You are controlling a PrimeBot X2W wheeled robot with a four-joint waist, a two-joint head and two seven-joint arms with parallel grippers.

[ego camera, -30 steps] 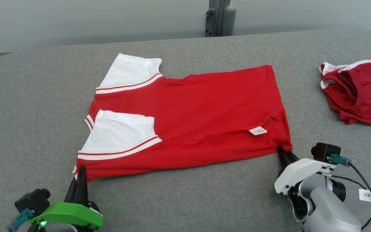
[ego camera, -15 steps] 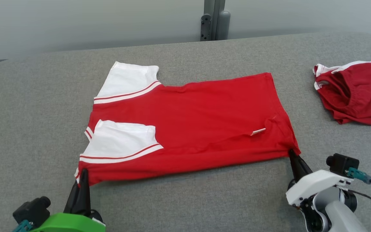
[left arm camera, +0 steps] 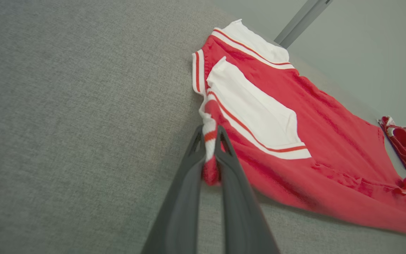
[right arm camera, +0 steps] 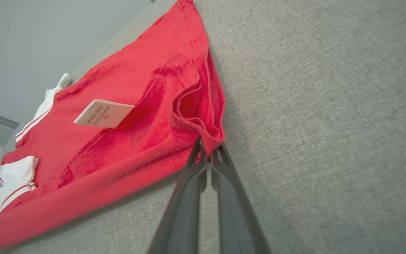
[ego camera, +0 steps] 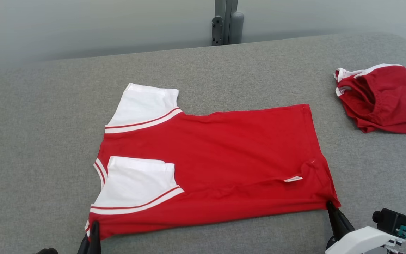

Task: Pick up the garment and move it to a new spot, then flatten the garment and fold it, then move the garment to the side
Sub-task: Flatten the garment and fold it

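Lying flat on the grey padded surface [ego camera: 41, 141], the red garment [ego camera: 224, 158] is in the middle of the head view, with both white sleeves at its 9 o'clock end. The left gripper [ego camera: 93, 225], at 7 o'clock of the garment, is closed tight on the striped corner. The right gripper [ego camera: 330, 206], at 5 o'clock, pinches the hem corner in the same way. A white label [ego camera: 293, 179] stands up near that corner. A second red cloth [ego camera: 382, 98] lies well apart at 2 o'clock.
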